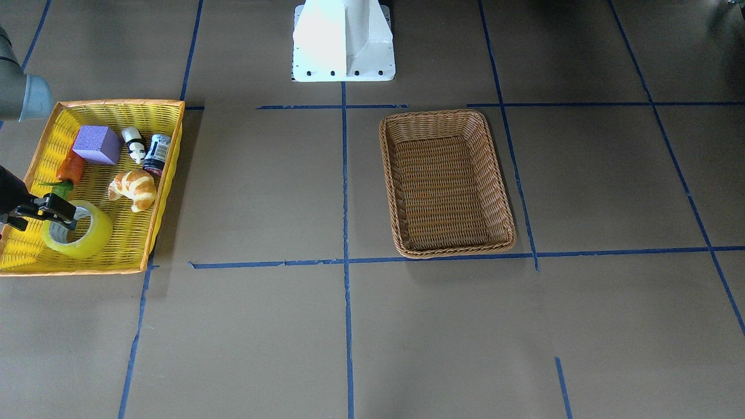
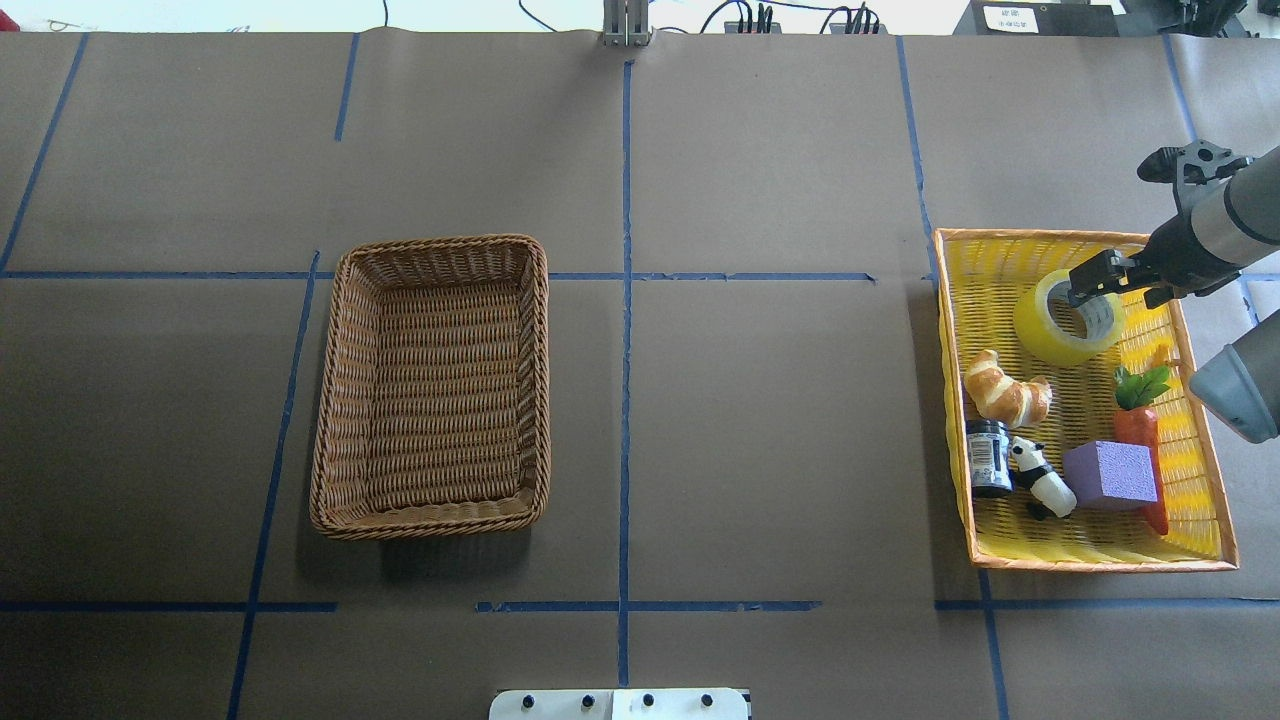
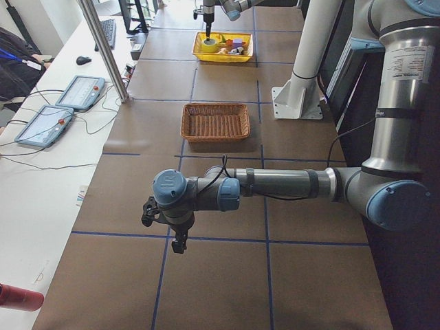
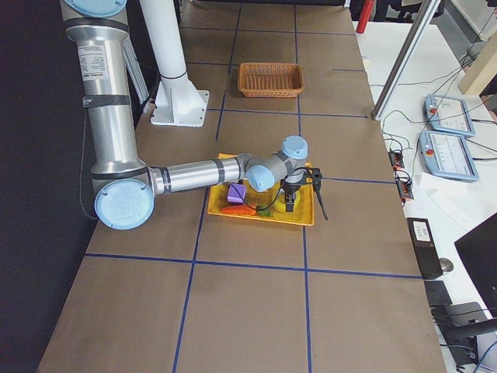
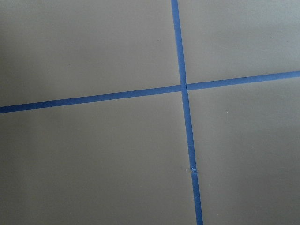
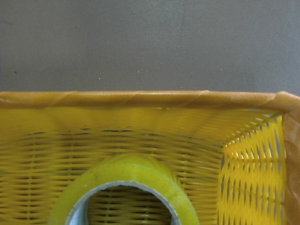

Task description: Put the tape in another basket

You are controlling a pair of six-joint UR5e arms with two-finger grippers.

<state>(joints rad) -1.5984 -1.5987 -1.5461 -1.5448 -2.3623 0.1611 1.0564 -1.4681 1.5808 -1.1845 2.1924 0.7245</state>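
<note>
The tape lies flat, core opening upward, in the far part of the yellow tray, which sits at the right end of the worktop in the overhead view. The right end effector comes in from the right and sits at the roll's right rim, with a dark finger reaching over the pale core. Whether its fingers are clamped on the tape's wall or standing apart around it cannot be told from these views. The right wrist camera looks down on the roll's upper rim and the tray's far wall just beyond it.

Nearer in the same tray lie a croissant, a dark can, a panda figure, a purple block and a carrot.

The basket stands well apart to the left of the centre line, with nothing in it.

The left end effector hangs over bare worktop crossed by blue tape lines, far from both containers. It shows only in the side view, so whether its fingers are apart or together cannot be told.
</note>
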